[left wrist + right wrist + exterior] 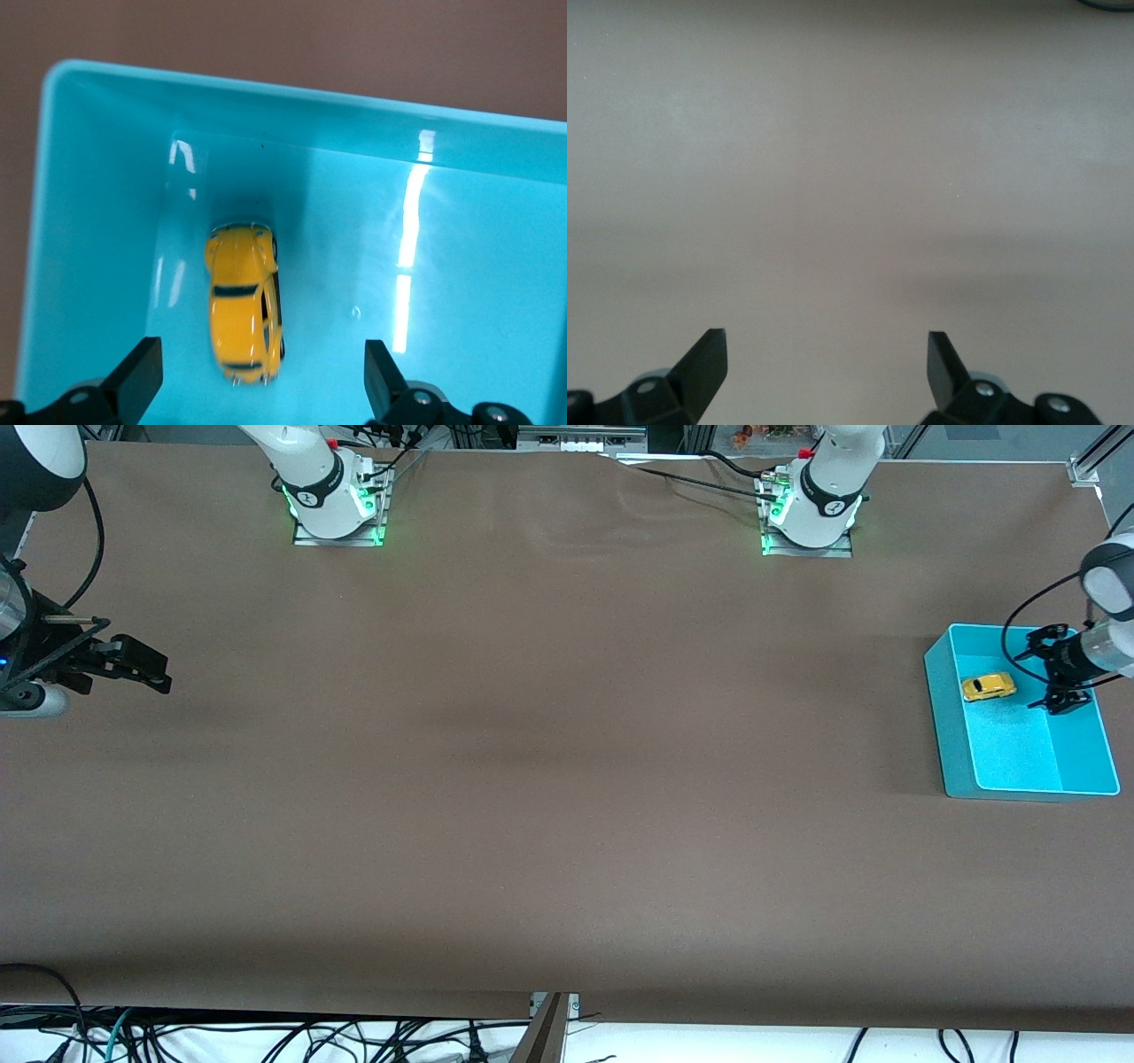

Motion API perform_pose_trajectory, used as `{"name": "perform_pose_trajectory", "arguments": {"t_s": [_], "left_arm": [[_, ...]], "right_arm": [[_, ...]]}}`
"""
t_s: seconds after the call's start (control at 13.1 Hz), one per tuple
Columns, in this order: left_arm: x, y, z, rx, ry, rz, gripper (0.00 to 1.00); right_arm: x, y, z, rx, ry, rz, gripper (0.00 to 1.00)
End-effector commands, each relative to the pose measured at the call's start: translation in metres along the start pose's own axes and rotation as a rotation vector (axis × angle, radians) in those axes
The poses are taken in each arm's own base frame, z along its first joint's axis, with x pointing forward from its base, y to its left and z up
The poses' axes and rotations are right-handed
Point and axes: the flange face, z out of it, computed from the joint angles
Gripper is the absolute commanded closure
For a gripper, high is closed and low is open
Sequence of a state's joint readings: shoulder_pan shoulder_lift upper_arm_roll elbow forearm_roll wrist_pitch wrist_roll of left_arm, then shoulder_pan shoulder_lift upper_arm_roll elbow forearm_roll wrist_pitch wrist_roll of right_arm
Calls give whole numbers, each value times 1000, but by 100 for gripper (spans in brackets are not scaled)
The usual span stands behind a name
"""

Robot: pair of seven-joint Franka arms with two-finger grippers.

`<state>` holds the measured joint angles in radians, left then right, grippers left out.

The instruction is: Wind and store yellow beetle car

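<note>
The yellow beetle car (989, 686) rests on its wheels on the floor of a teal bin (943, 708) at the left arm's end of the table. In the left wrist view the car (244, 303) lies free between the spread fingers, touching neither. My left gripper (1052, 675) is open and empty over the bin, beside the car. My right gripper (146, 670) is open and empty, waiting over bare table at the right arm's end; its wrist view shows only brown table between its fingers (704, 363).
The brown table (549, 779) holds nothing else. The bin's walls (97, 159) rise around the car. Cables hang along the table edge nearest the front camera.
</note>
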<state>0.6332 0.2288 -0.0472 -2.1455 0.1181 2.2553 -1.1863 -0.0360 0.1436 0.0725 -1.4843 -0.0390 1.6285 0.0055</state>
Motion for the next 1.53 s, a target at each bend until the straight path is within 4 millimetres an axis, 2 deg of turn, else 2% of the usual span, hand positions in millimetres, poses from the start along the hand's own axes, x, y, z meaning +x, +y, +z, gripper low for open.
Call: {"name": "perform_pose_trajectory", "arguments": {"t_s": [0.0, 0.08, 0.15, 0.23, 0.31, 0.46, 0.54, 0.69, 0.84, 1.0, 1.23, 1.3, 1.46], "left_arm": [[-17, 31, -85, 41, 3, 68, 0], [-32, 41, -108, 46, -6, 96, 0], [-57, 53, -131, 34, -18, 134, 0], [-73, 60, -158, 24, -14, 166, 0], [-86, 68, -195, -8, -10, 186, 0], [-138, 85, -257, -104, 17, 284, 0], [-160, 88, -273, -137, 17, 319, 0], [-204, 89, -288, -162, 17, 397, 0], [-215, 85, -301, -188, -10, 555, 0], [-220, 70, -320, -192, 22, 723, 0], [-216, 49, -342, -218, 41, 971, 0], [-236, 46, -343, -209, 49, 1044, 0], [-250, 35, -351, -195, 68, 1121, 0]], "right_arm": [[-2, -1, -3, -6, -2, 3, 0], [-2, -1, -2, -4, -2, 5, 0], [-2, -1, -2, -6, -2, 3, 0], [-2, -1, -2, -6, -2, 3, 0], [-2, -2, -3, -6, -2, 2, 0], [-2, -2, -2, -6, -3, 2, 0], [-2, -2, -2, -6, -3, 2, 0], [-2, -2, -2, -6, -3, 2, 0], [-2, -2, -2, -6, -3, 2, 0], [-2, -2, -2, -6, -3, 2, 0], [-2, -2, -2, -6, -3, 2, 0], [-2, -2, -2, -6, -3, 2, 0], [-2, -2, -2, -4, -3, 2, 0]]}}
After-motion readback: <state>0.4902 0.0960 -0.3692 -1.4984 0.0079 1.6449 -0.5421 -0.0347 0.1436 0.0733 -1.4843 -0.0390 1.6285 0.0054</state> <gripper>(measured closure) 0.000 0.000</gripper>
